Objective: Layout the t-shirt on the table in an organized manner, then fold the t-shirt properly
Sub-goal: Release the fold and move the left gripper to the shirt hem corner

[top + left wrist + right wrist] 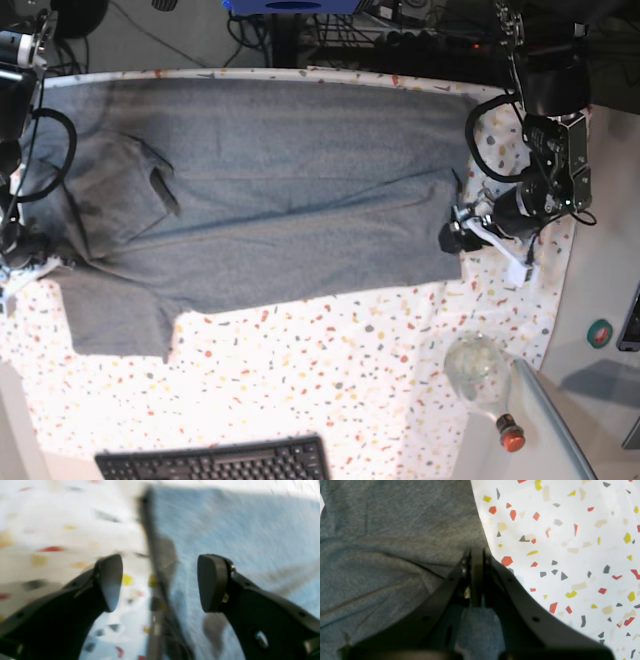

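Observation:
The grey t-shirt (280, 190) lies spread flat across the speckled table (330, 350), with its sleeves toward the left of the base view. At the shirt's right edge, my left gripper (455, 237) stands open. The blurred left wrist view shows that gripper (160, 582) straddling the dark edge of the t-shirt (237, 530), with the table (50, 530) to its left. My right gripper (477, 555) is shut at the edge of the t-shirt (395, 542), beside the table (570, 555). Creases in the cloth run toward its tips. In the base view it (22, 262) sits at the far left.
A black keyboard (210, 462) lies at the table's front edge. A clear glass bottle (480, 375) with a red cap lies at the front right, next to a plain white side counter (600, 300). Cables and equipment stand along the back edge.

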Robot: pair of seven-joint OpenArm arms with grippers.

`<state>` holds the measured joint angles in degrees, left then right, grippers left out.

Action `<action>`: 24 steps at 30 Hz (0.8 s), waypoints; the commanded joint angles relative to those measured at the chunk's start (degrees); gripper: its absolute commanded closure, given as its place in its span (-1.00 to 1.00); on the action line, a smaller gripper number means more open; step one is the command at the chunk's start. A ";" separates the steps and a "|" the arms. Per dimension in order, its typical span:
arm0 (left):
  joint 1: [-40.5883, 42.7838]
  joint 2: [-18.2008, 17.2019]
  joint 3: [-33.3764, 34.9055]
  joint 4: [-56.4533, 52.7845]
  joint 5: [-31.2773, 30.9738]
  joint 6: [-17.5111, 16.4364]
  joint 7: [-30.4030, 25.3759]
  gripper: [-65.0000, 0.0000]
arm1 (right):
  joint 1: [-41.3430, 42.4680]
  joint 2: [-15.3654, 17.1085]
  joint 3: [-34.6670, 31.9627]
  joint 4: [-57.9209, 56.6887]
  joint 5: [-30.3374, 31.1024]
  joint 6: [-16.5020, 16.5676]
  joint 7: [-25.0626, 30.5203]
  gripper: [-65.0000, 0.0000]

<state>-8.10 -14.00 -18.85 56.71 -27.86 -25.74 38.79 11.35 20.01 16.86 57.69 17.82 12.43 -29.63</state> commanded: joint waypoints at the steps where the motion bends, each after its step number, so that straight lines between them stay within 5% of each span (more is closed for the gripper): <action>1: -1.09 -0.37 -0.53 0.39 -0.58 -0.42 -1.64 -0.38 | 1.17 1.31 0.32 0.90 0.33 0.01 1.19 1.00; 24: -9.97 1.47 -0.01 -11.48 -0.41 -0.33 -3.58 -0.38 | 1.26 1.31 0.32 0.90 0.33 0.01 1.19 1.00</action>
<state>-17.12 -12.12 -18.87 44.73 -27.94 -25.76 34.92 11.35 20.03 16.86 57.69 17.82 12.43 -29.61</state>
